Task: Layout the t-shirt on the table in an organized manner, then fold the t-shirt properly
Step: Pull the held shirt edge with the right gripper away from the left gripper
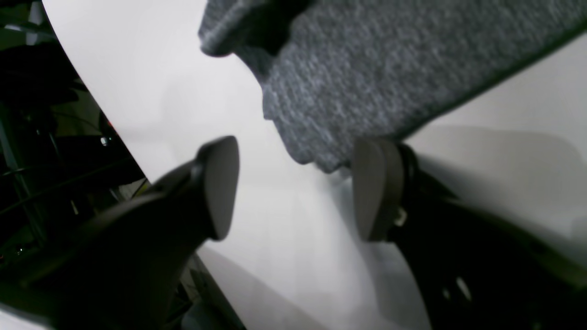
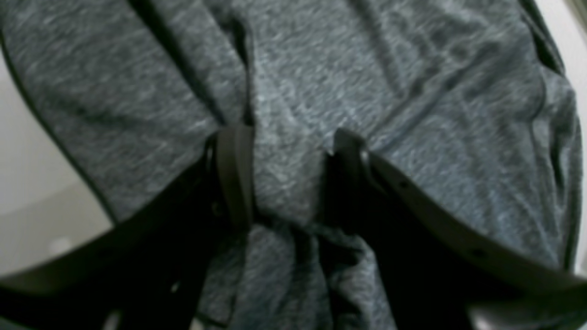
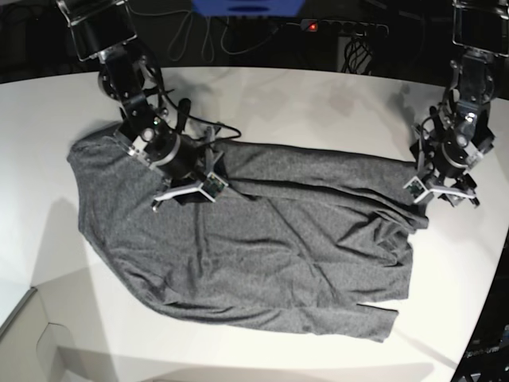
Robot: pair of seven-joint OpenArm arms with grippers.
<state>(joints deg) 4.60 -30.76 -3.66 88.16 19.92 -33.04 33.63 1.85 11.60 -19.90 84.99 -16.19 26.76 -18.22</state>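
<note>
The dark grey t-shirt [image 3: 270, 255] lies spread and wrinkled across the white table [image 3: 318, 103]. My right gripper [image 3: 188, 193] moves above the shirt's upper left part. In the right wrist view its fingers [image 2: 236, 174] stand apart, held above the t-shirt [image 2: 412, 91], and a ridge of cloth shows beneath the open gap of the right gripper [image 2: 293, 160]. At the shirt's right end, my left gripper [image 3: 441, 193] stands open over the table [image 1: 160, 91]. In the left wrist view a corner of the t-shirt [image 1: 367, 68] lies just ahead of the left gripper [image 1: 298, 190], with nothing between its pads.
Cables and a power strip [image 3: 342, 28] run along the table's back edge, beside a blue box [image 3: 246, 6]. The table's curved edge [image 3: 485, 318] passes close to the left arm. Dark clutter [image 1: 46, 114] lies beyond that edge.
</note>
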